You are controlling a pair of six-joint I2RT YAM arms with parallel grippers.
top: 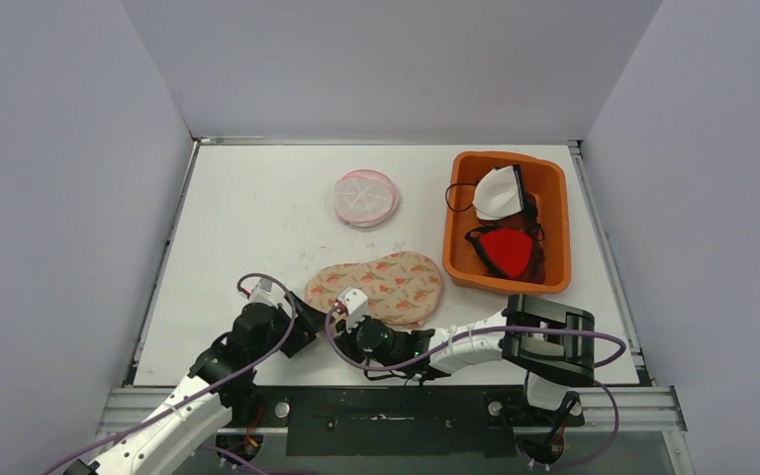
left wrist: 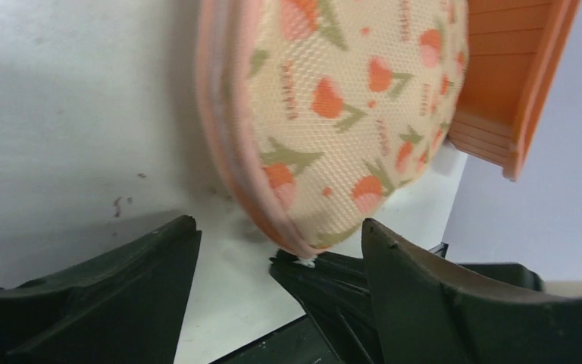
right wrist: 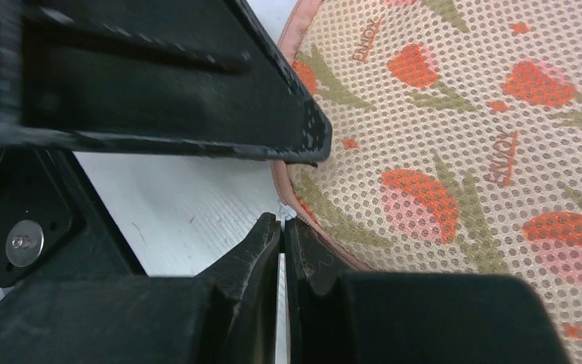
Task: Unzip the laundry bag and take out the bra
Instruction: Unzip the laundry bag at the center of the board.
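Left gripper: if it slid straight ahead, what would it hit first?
Most likely the laundry bag: its pink-trimmed edge lies just ahead of the left gripper, jaws open, though depth is unclear.

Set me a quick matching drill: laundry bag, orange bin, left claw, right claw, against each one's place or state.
1 laundry bag
2 orange bin
3 left claw
4 right claw

a closed at the bag's rim
b open
c right side of the table
d near middle of the table, flat

Pairs: 1-d, 2-c, 3-b, 4-a
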